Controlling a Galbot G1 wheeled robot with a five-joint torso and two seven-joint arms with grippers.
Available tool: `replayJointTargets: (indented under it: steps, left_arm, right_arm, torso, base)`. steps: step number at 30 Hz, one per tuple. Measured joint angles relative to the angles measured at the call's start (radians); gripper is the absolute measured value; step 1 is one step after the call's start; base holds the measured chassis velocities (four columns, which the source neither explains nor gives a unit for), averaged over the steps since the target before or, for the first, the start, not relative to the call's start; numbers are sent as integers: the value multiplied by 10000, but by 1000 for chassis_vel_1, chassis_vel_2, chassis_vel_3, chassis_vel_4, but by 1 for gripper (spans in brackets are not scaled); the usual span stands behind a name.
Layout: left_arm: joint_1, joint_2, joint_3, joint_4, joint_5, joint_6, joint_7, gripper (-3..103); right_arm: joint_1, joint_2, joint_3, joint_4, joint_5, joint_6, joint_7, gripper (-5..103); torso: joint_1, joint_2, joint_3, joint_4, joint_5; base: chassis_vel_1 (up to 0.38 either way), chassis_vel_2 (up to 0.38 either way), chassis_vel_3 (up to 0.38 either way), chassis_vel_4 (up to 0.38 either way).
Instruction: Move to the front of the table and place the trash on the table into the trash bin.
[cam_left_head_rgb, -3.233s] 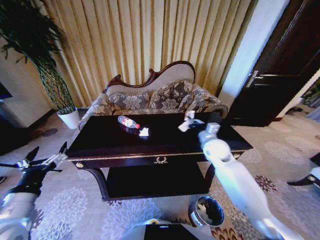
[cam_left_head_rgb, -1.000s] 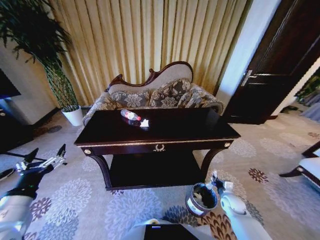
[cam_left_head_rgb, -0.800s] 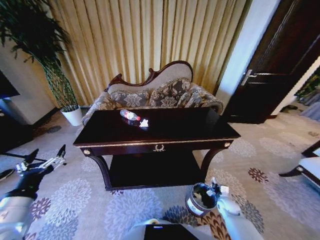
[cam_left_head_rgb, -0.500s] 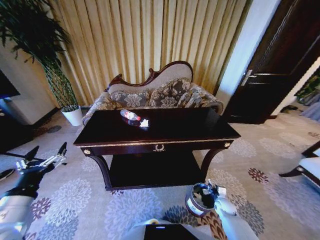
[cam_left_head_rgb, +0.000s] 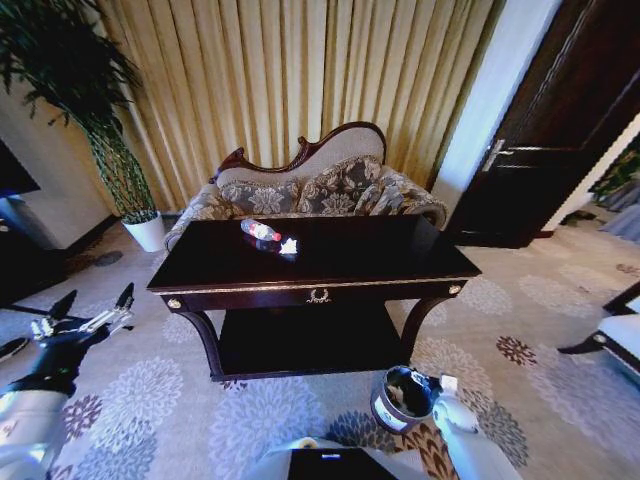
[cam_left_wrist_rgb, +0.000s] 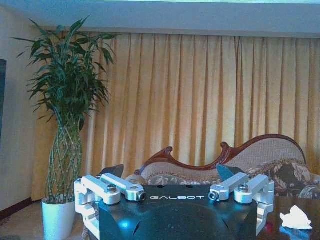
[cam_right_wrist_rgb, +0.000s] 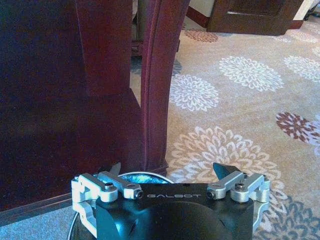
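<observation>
Since three seconds ago the right hand (cam_left_head_rgb: 432, 384) has left the worktop (cam_left_head_rgb: 400, 255) and dropped to the trash bin (cam_left_head_rgb: 400, 397), lower centre-right, head view. Bin: round, dark grey, black liner. Bottle (cam_left_head_rgb: 259, 231), red label, and white paper scrap (cam_left_head_rgb: 289, 246) lie upper centre on worktop. Left hand (cam_left_head_rgb: 93, 315) spread, lower left.

Left wrist view: fingers spread; "GALBOT" legible; paper scrap lower right.

Right wrist view: fingers spread over bin rim (cam_right_wrist_rgb: 142, 176); "GALBOT" again.
</observation>
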Motion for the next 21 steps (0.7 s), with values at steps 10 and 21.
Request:
replayJointTargets:
  steps: [10,21]
  left_arm:
    - [4,-16,12,45,-20,-5,-5,100]
    - [-3,-18,1,17,-90,-5,-7,100]
  right_arm:
    - [-794,-206,327,2516,1184,-13,-200,100]
    - [-2524,-366,978,8649,1535,-444,-314,100]
  torso:
    - [0,0,0,0,-1]
    - [0,0,-1,-2,-4]
  base:
    - [0,0,0,0]
    - [0,0,0,0]
